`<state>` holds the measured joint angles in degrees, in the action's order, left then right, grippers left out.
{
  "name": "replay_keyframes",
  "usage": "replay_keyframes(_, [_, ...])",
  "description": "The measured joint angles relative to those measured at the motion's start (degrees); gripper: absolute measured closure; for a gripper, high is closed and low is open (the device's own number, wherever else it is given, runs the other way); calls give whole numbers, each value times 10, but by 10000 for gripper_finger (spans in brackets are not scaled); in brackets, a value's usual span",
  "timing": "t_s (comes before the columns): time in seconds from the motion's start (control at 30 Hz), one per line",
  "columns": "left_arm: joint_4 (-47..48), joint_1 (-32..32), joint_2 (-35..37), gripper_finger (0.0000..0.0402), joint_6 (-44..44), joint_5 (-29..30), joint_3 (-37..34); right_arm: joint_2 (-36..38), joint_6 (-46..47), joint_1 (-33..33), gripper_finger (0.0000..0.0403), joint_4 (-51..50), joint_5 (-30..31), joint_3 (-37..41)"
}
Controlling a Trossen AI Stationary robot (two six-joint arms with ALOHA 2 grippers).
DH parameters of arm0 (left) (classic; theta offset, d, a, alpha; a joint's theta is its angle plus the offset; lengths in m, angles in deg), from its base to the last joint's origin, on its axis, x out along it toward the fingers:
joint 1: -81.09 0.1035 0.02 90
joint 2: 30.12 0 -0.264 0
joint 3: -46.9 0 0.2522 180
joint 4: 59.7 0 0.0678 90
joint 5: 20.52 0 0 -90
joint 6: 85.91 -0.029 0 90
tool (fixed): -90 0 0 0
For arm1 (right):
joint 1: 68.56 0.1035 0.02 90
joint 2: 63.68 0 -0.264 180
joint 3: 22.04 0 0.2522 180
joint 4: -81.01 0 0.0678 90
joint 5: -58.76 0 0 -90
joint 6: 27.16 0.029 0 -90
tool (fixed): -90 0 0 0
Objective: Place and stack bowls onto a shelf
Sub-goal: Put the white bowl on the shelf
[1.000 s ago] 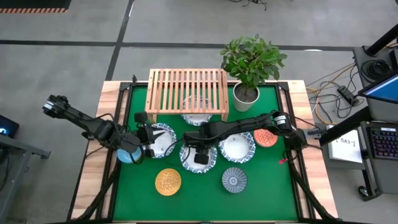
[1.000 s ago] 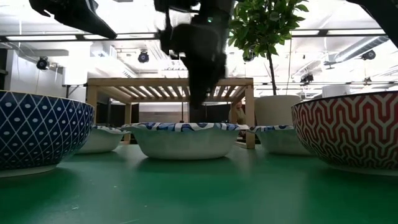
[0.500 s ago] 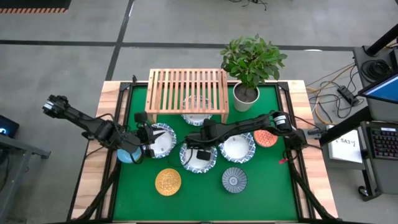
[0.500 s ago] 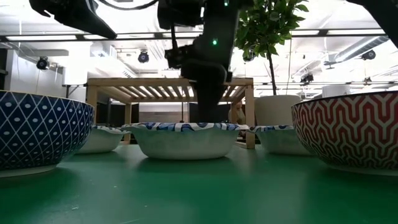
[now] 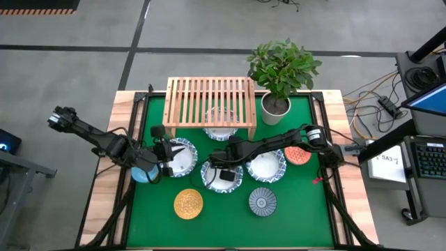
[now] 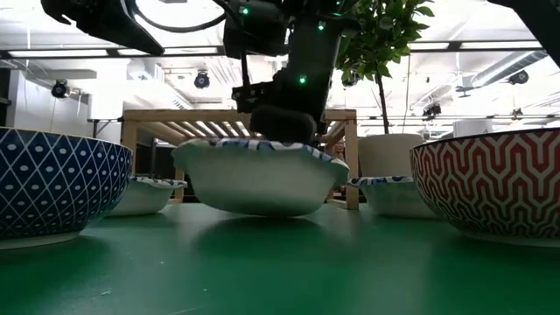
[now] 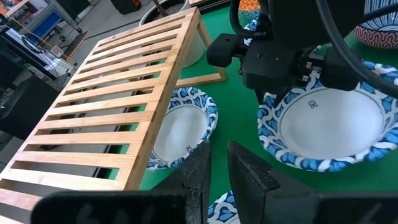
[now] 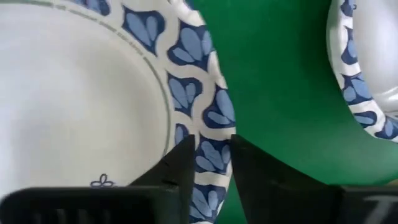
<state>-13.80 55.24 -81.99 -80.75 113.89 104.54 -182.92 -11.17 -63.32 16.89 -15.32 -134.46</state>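
Observation:
My right gripper (image 5: pixel 226 173) reaches in from the table's right, over the middle white bowl with the blue patterned rim (image 5: pixel 209 176), and is closing on its rim. In the low view this bowl (image 6: pixel 262 179) is tilted on the green mat. My left gripper (image 5: pixel 165 162) waits at the left edge of another white bowl (image 5: pixel 182 157), which rests on its base, and the light-blue bowl (image 5: pixel 141 173) lies under that arm. A third white bowl (image 5: pixel 267 166) sits to the right. A fourth (image 5: pixel 221 127) sits under the light-wood shelf (image 5: pixel 209 101). The mustard (image 5: pixel 188 203), grey-blue (image 5: pixel 263 201) and orange-red (image 5: pixel 298 154) bowls stand on the mat. My right gripper is closing on the middle white bowl's blue patterned rim (image 8: pixel 211 152). One finger (image 8: pixel 177 171) is inside the bowl and the other is outside. The fingers come from above, pointing down. The bowl is tilted, still touching the mat.
A potted plant in a white pot (image 5: pixel 276 104) stands at the shelf's right end. The wooden table edges (image 5: pixel 111 174) frame the green mat. Bare mat (image 5: pixel 230 223) lies along the near edge. Cables and a desk stand beyond the table's right side.
My right gripper has come down into the middle white bowl and is closing on its rim. The bowl, flat on the mat a second ago, is now tipped, with one side higher than the other.

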Motion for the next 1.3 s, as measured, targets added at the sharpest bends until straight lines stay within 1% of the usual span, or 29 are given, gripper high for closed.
replay_keyframes(0.13, [0, 0, 0, 366, -1, 0, 0, 0, 6, 0, 380, 0, -18, -2])
replay_keyframes(0.17, [0, 0, 0, 366, -1, 0, 0, 0, 7, 0, 386, 0, -22, -2])
replay_keyframes(0.37, [0, 0, 0, 366, -1, 0, 0, 11, 14, 0, 394, -2, -34, -2])
replay_keyframes(0.7, [0, 0, 0, 366, -1, 0, 0, 87, 45, 0, 394, 8, -35, -2])
replay_keyframes(0.8, [0, 0, 0, 366, -1, 0, 0, 102, 45, 0, 393, 34, -58, -2])
replay_keyframes(0.9, [0, 0, 0, 366, -1, 0, 0, 106, 38, 1, 377, 35, -87, -1])
replay_keyframes(1.0, [0, 0, 0, 366, -1, 0, 0, 106, 27, 1, 346, 35, -105, 2])
replay_keyframes(1.1, [0, 0, 0, 366, -1, 0, 0, 107, 5, 4, 304, 40, -106, 16])
replay_keyframes(1.17, [0, 0, 0, 366, -1, 0, 0, 107, -29, 9, 278, 52, -101, 34])
replay_keyframes(1.23, [0, 0, 0, 366, -1, 0, 0, 107, -49, 15, 256, 71, -98, 59])
replay_keyframes(1.3, [0, 0, 0, 366, -1, 0, 0, 107, -49, 17, 238, 95, -98, 88])
